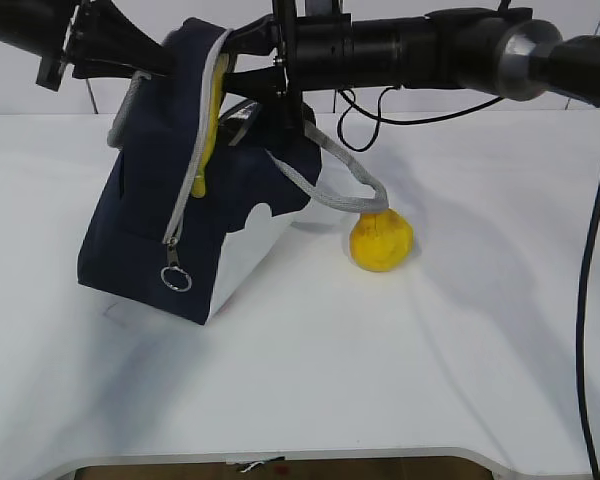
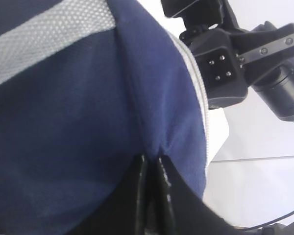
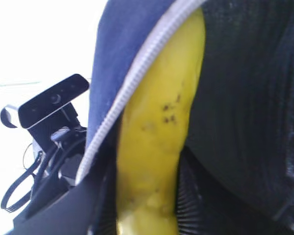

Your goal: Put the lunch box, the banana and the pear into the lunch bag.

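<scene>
Standing on the white tabletop [image 1: 400,380], left of centre, the navy-blue lunch bag [image 1: 145,235] leans with its top drawn up toward the far left, its grey zipper [image 1: 192,170] undone along the near edge and a metal ring pull [image 1: 176,279] hanging below it. A white side panel [image 1: 245,262] faces near and right. One grey webbing handle [image 1: 325,192] droops from the bag's right side down onto the pear [image 1: 381,240], which rests on the tabletop just right of the bag, outside it.

Left pincer [image 2: 152,169]: pressed together on a fold of the bag's navy fabric, as the left wrist view shows, where the two dark fingers [image 2: 164,186] meet at the pinched cloth. In the exterior view this arm enters from the upper left and holds the bag's top edge raised.

Right pincer [image 3: 147,196]: pinching the banana [image 3: 159,132], its ribbed fingers [image 3: 188,196] on either side of the fruit. The banana hangs down into the bag's mouth, lying between the zipper edge and the dark lining. In the exterior view a yellow strip of banana [image 1: 209,125] shows through the open zipper gap, with the right arm reaching in from the upper right above the bag.

The lunch box cannot be made out in any view.
</scene>
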`<action>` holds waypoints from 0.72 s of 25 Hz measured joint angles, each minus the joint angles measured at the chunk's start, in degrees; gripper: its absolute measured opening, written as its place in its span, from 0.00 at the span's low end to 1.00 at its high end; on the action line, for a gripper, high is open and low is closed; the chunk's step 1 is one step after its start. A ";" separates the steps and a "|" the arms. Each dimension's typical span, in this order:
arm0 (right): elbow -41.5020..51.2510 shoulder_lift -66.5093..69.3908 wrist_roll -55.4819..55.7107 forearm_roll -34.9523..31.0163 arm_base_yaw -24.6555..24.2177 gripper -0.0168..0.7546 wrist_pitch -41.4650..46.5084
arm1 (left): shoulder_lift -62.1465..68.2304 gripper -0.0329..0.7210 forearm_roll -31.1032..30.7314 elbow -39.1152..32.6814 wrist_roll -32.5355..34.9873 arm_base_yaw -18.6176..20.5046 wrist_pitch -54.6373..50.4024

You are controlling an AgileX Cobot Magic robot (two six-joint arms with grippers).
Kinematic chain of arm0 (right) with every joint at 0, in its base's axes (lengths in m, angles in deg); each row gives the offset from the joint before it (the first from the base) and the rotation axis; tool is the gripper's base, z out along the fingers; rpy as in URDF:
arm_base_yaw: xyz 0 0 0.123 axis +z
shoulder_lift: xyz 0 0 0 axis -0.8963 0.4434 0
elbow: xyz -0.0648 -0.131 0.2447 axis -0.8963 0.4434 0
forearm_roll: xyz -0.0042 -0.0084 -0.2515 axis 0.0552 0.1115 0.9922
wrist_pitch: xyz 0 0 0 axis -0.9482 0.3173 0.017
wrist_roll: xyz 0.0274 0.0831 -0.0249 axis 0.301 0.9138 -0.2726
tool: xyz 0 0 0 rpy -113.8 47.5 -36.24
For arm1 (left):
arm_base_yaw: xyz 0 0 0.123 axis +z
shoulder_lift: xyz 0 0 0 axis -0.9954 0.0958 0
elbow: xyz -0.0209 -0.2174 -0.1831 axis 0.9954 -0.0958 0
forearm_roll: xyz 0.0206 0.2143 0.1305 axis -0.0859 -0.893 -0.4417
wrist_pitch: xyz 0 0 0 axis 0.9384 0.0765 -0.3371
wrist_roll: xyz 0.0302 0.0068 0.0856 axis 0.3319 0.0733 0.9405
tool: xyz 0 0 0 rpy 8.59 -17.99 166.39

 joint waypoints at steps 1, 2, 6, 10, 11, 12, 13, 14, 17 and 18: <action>0.00 0.00 0.00 -0.01 0.00 0.36 -0.09 | 0.00 0.05 0.00 0.00 0.00 0.00 0.00; 0.00 0.00 0.00 -0.10 0.00 0.36 -0.09 | 0.00 0.05 0.00 0.00 0.00 0.00 0.00; 0.11 0.00 -0.28 -2.10 0.00 0.36 -0.09 | 0.00 0.05 0.24 0.00 0.00 0.00 0.11; 0.11 0.27 -1.83 -3.56 0.00 0.36 -0.21 | 0.00 0.05 0.36 0.12 0.00 0.12 0.23; 0.11 0.27 -2.08 -3.68 0.00 0.36 -0.21 | 0.00 0.05 0.36 0.12 0.00 0.23 0.23; 0.11 0.27 -2.20 -3.94 0.09 0.36 -0.29 | 0.00 0.05 0.36 0.12 0.00 0.23 0.23; 0.11 0.27 -2.32 -3.94 0.09 0.36 -0.29 | 0.00 0.05 0.36 0.12 0.00 0.23 0.23; 0.11 0.27 -2.47 -4.04 0.09 0.36 -0.33 | 0.00 0.05 0.36 0.12 0.00 0.23 0.31; 0.11 0.31 -2.58 -4.31 0.09 0.36 -0.43 | 0.00 0.05 0.36 0.12 0.00 0.23 0.35; 0.11 0.31 -2.58 -4.31 0.09 0.36 -0.43 | 0.00 0.05 0.36 0.12 0.00 0.23 0.35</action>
